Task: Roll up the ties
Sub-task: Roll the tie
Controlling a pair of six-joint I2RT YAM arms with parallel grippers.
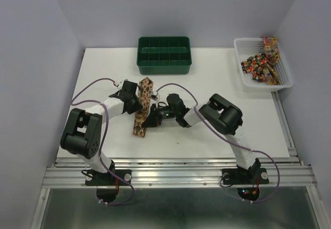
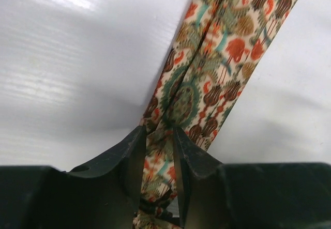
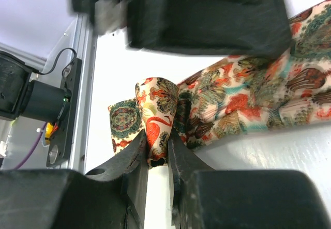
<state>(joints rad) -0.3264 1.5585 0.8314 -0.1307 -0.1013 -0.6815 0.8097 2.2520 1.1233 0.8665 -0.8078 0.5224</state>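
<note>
On the tabletop (image 1: pixel 232 120) in front of the two arms, one tie (image 1: pixel 144 107) lies stretched almost straight away from the bases, its near end just short of the tabletop's front edge. The right arm (image 1: pixel 217 116) reaches in from the side, and its jaws are closed on that near end: in the right wrist view they pinch a small upright curl of the fabric (image 3: pixel 158 115), with a flat tip poking out beside it. A little farther along the strip, the left arm (image 1: pixel 111 105) has its jaws partly open at the tie's middle, with the cloth (image 2: pixel 207 74) between them.

This looks like the very start of the roll, with only a first turn formed. The next move likely calls for the right wrist to wind the curl forward while the left side holds the strip taut and straight.

Beyond them stands a green tray (image 1: pixel 164 67), and at the far right a basket (image 1: pixel 261 87) holds other ties (image 1: pixel 261 63) not yet rolled.
</note>
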